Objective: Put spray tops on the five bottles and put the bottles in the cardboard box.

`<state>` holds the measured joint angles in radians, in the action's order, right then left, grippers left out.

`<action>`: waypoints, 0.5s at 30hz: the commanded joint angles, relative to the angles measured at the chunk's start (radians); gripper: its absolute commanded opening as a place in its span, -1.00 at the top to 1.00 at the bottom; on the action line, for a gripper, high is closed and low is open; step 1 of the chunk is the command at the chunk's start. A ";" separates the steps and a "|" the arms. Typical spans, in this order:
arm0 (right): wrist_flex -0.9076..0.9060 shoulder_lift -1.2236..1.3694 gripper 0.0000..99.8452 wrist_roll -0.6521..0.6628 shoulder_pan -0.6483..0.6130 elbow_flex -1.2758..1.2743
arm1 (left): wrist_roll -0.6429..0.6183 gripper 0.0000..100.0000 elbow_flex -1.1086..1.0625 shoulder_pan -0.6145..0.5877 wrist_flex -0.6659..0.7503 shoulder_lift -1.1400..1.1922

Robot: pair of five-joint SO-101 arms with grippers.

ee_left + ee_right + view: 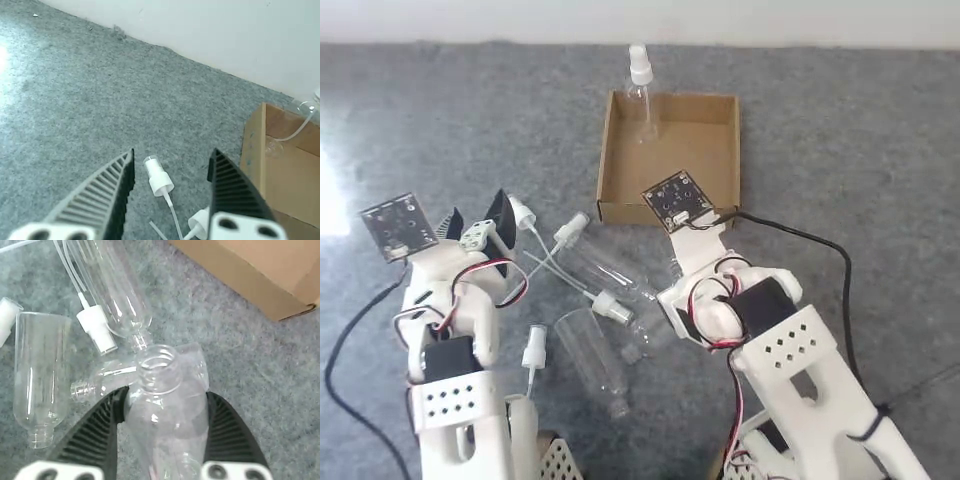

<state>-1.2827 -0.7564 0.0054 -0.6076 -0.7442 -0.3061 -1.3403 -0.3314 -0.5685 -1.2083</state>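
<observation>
My left gripper [172,155] is open above the grey carpet, and a loose white spray top [158,182] lies between and just ahead of its fingers. In the high view this left gripper [477,208] sits left of that spray top [523,213]. My right gripper [166,395] is shut on a clear bottle [167,415] whose open neck [157,367] has no top. The cardboard box [670,150] stands at the back, with one capped bottle [642,95] upright inside it.
Several clear bottles [595,350] and spray tops [605,303] lie jumbled between the arms. In the right wrist view, three topless bottles [40,385] [112,295] and a spray top [95,330] lie near the held one. The box's corner [255,270] is close.
</observation>
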 commanded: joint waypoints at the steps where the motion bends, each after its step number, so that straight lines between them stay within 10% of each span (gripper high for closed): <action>1: 0.015 -0.041 0.81 0.002 -0.002 0.012 | -0.009 0.55 0.007 0.003 0.029 0.006; 15: 0.077 -0.125 0.81 0.002 0.208 -0.064 | 0.044 0.55 0.105 0.003 -0.064 0.005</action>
<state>-1.2290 -0.7948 0.0054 -0.4266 -0.8086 -0.2739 -1.3357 -0.3299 -0.5808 -1.2083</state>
